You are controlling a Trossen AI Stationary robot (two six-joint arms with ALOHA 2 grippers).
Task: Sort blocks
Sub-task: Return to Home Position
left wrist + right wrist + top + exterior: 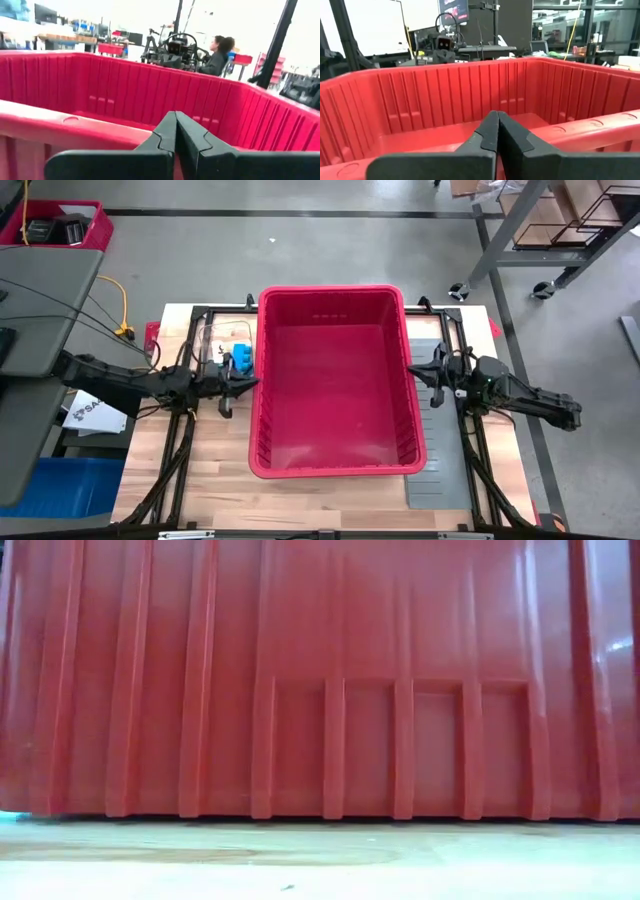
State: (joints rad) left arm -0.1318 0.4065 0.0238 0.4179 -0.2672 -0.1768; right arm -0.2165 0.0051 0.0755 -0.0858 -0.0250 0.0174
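A large red bin [335, 470] stands in the middle of the wooden table; its near wall [320, 680] fills the low view. A few blue blocks [242, 360] lie in a clear container against the bin's left wall. My left gripper [250, 383] is shut and level, its tips at the bin's left rim, next to the blocks. In the left wrist view it [176, 131] points across the bin. My right gripper [410, 370] is shut and level at the bin's right rim; the right wrist view shows it [498, 131] looking into the bin [420, 100]. No block shows inside the bin.
Flat grey slotted sheets [440, 440] lie on the table right of the bin, under my right arm. Black frame rails [185, 450] run along both sides of the table. A person [218, 54] sits in the room beyond the table's right side.
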